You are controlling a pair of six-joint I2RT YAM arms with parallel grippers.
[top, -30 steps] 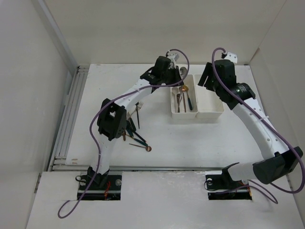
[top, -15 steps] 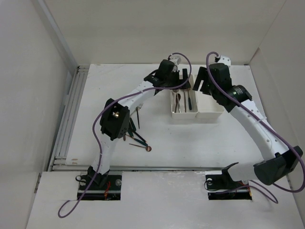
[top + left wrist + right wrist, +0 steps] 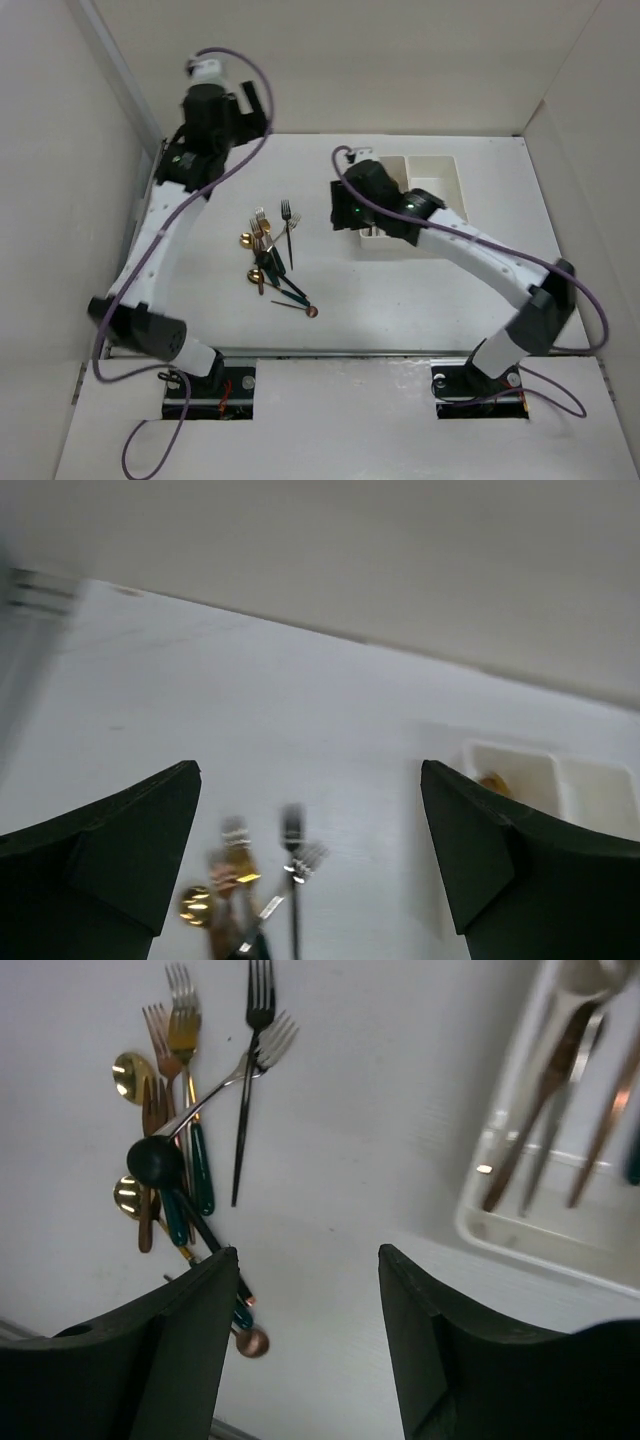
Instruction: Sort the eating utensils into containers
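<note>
Black-fingered, hovering the right claw (image 3: 305,1252), spread and empty, between the bins (image 3: 445,180) and the utensils (image 3: 200,1175) heaped left of them, a few already binned, probably lining up another pick, while holding the left claw (image 3: 310,770), likewise spread and empty, high aside for room.

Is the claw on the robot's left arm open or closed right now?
Open. In its wrist view the left gripper has its two dark fingers wide apart, with nothing held between them.

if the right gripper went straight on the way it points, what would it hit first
Likely bare table, in the gap between the utensil pile and the white bin; depth is unclear.
</note>
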